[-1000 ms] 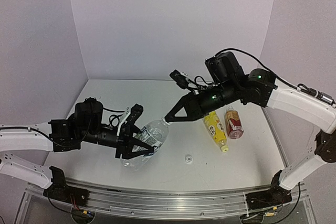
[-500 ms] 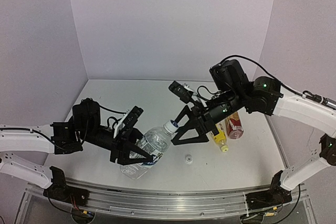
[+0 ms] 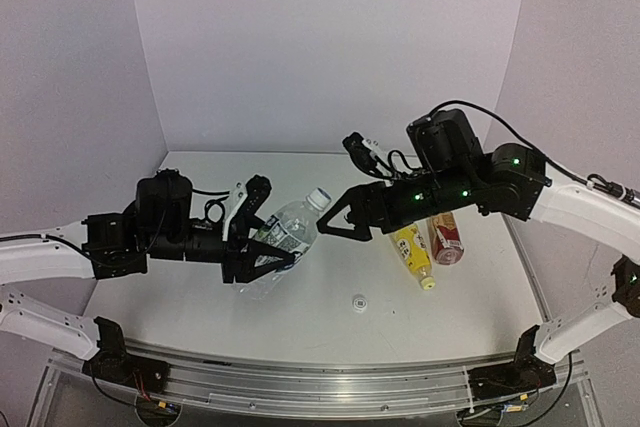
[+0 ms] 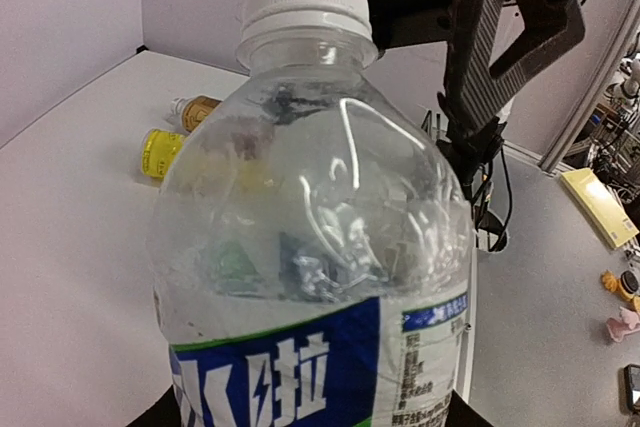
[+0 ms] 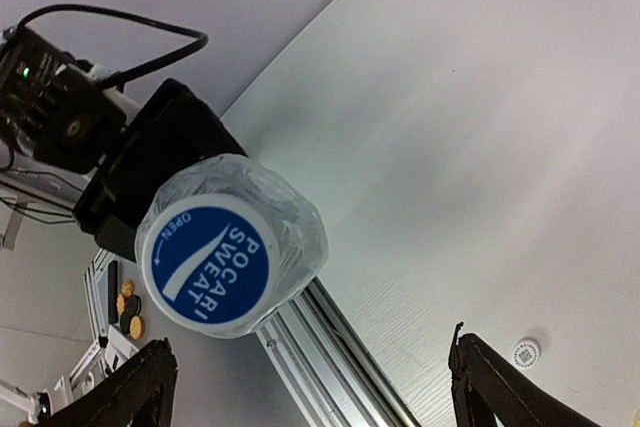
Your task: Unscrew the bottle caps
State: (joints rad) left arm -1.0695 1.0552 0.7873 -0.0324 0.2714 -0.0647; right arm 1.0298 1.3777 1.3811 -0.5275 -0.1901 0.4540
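Clear bottle (image 3: 285,235) held aslant, cap (image 3: 318,198) pointing at the right gripper (image 3: 335,221).
Left gripper (image 3: 266,250) clamps its body, long axis rising rightward; the right gripper gapes wide, just short of the cap.

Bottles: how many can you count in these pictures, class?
3: the clear bottle in the left gripper; the yellow bottle and amber bottle lying side by side on the table, right.
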